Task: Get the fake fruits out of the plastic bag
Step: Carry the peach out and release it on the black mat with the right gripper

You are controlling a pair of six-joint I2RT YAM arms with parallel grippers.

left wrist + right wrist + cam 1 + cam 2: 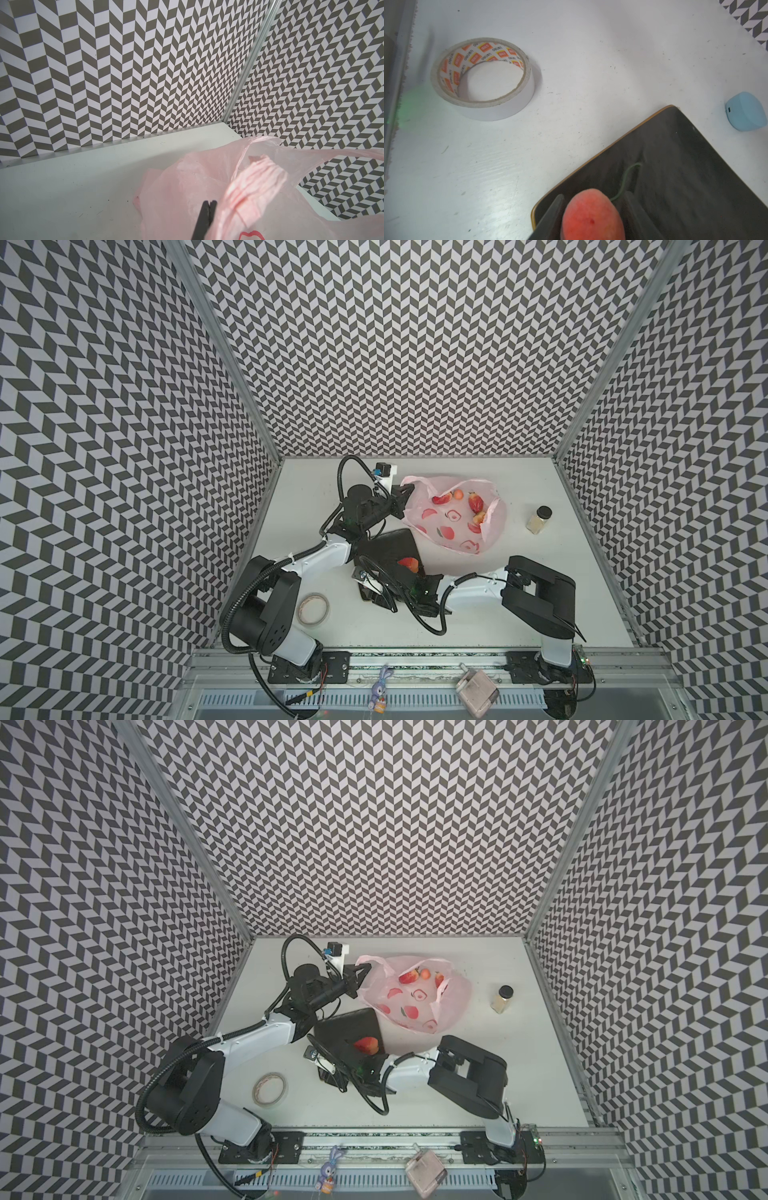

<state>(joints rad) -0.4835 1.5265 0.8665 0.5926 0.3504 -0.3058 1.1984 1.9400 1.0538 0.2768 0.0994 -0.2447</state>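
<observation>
Left claw (210, 203) clenches the limp pale-pink plastic bag (449, 526) by its rim. Glossy red-yellow and orange fake fruits (476, 502) lie inside, just beyond it. They look light, rigid and slick, so pinch across the body. Right claw (593, 195) straddles a red-orange fake fruit (591, 218); I cannot tell whether it grips.

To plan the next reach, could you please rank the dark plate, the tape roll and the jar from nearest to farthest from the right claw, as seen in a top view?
1. The dark plate: directly under the right claw, mid-table.
2. The tape roll: off to the claw's left, toward the front edge.
3. The jar: out on the right, farther back.
</observation>
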